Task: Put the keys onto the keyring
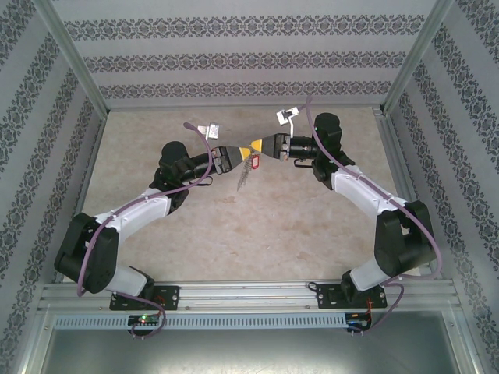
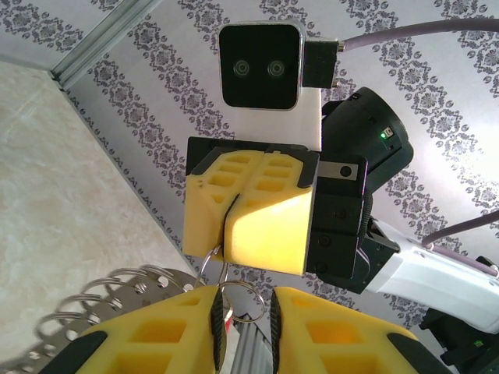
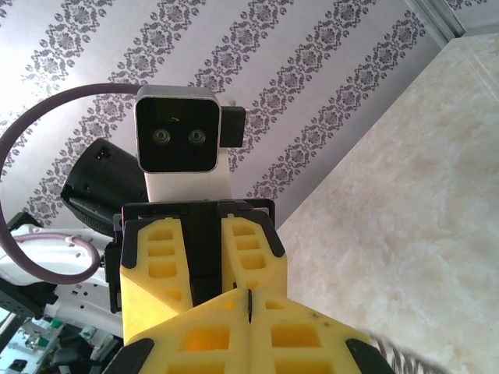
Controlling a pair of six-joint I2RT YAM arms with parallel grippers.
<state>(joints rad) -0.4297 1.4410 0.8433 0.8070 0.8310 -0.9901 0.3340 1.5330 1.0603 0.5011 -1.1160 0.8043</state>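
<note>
Left jaws: the two yellow fingers (image 2: 148, 336) stand a narrow gap apart and are still open around the keyring (image 1: 243, 179) (the spot sits low in the left wrist view and is hard to read).
Right jaws: the yellow fingers (image 2: 269, 230) are pressed together with the seam shut, and a thin wire ring (image 2: 209, 262) is pinched at the tips.
Keys (image 1: 253, 162): the red tag sits just at the right jaws' tips, between the two sets of jaws. The silver key is too small to make out.
Keyring position: it is in the air above the tabletop (image 1: 234, 241) and hangs tilted just below where the jaws meet.
Keyring rings: the row of small rings (image 2: 117, 300) fans out to the left of the left fingers. A few also show at the lower right of the right wrist view (image 3: 399, 355).
Left arm (image 1: 129, 218): reaches in from the left, with its tips almost touching the right jaws.
Right arm (image 1: 366, 195): reaches in from the right, facing the left arm head-on.
Tabletop: beige and marbled.
Walls (image 1: 234, 62): striped patterned wallpaper held in a metal frame.
</note>
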